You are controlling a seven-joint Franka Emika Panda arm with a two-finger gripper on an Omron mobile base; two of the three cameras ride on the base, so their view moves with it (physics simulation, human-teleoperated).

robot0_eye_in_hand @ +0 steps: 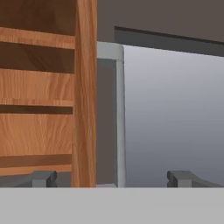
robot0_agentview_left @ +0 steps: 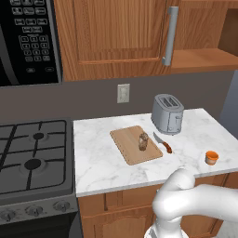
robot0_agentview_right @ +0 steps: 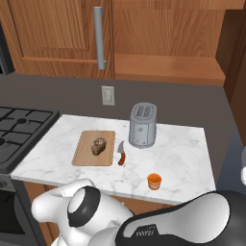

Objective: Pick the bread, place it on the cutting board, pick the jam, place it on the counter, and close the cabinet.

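On the veined white marble counter: speckled brown bread sits on the rounded tan wooden cutting board.
Squat orange jam stands near the counter's front edge, well apart from the ribbed metal toaster. Pincer spread wide, holding nothing, beside the panelled cabinet door's edge.

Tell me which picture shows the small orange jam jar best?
The right base view: the small orange jam jar stands whole on the white marble counter, unobstructed. The left base view shows it too, smaller, near the edge.
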